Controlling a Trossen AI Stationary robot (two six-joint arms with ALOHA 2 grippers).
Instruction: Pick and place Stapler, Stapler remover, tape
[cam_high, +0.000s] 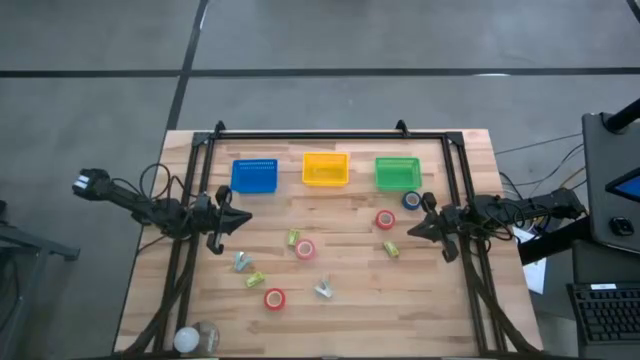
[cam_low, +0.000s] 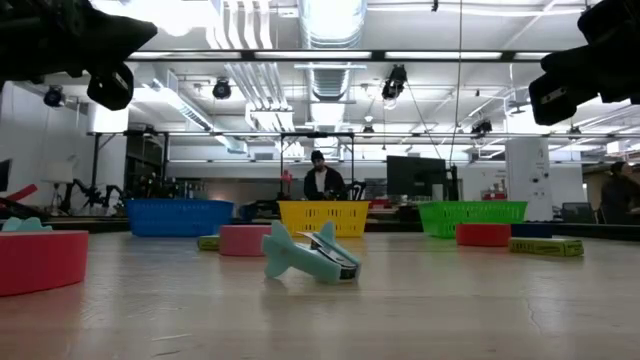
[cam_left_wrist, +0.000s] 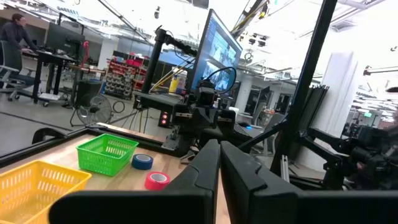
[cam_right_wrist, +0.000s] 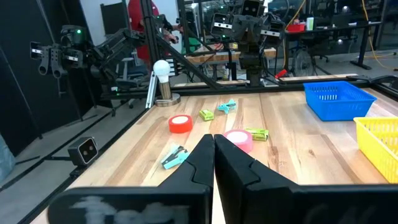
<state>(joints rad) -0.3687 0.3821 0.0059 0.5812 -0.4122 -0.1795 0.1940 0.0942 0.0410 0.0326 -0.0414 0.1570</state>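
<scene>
Sorting has not begun, I judge: the blue basket, yellow basket and green basket look empty. Red tape rolls, staplers and staple removers lie scattered on the tabletop. The left hand and right hand hover closed, gripping nothing.

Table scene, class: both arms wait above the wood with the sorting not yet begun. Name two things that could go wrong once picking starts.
1. A red tape roll lies beside a blue roll near the green basket; the shut right gripper, once opened, might take the wrong one or nudge both.
2. A red tape roll sits close to a small yellow-green stapler; the shut left gripper could knock one while grasping the other.
</scene>
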